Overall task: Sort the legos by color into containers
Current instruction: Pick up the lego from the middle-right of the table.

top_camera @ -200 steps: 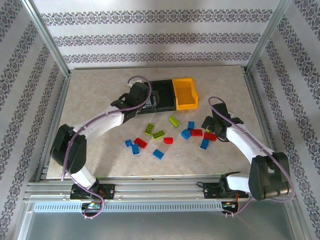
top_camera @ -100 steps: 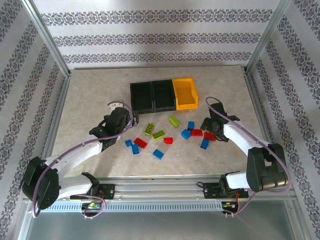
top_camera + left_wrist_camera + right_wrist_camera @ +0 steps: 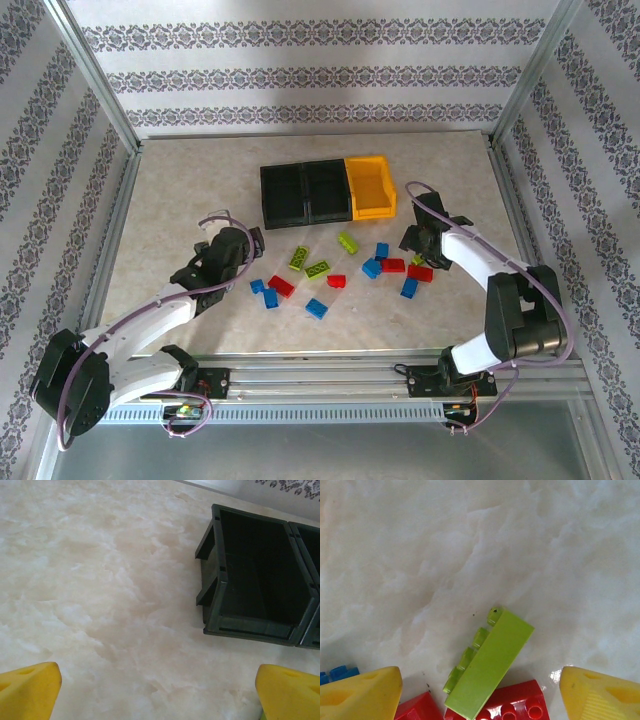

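Observation:
The legos lie scattered mid-table: lime green ones [image 3: 318, 268], red ones [image 3: 393, 265] and blue ones [image 3: 316, 308]. The containers stand in a row behind them, two black bins [image 3: 305, 192] and a yellow-orange bin [image 3: 370, 187]. My right gripper [image 3: 410, 243] hangs open over the right cluster. Between its yellow fingertips [image 3: 360, 692] a lime green brick [image 3: 490, 665] lies on its side, partly over a red brick [image 3: 520, 707], untouched by either tip. My left gripper [image 3: 250, 240] is open over bare table, left of the bricks. A black bin [image 3: 257, 600] shows ahead of it.
Metal frame rails [image 3: 110, 230] run along the table's left and right sides, and a rail [image 3: 320, 375] crosses the near edge. A corner of a blue brick [image 3: 337, 672] sits by my right gripper's left fingertip. Bare table [image 3: 100, 580] lies under my left gripper.
My left arm has drawn back from the black bins to the near left of the bricks. My right gripper has edged forward over the right cluster and its jaws have narrowed somewhat.

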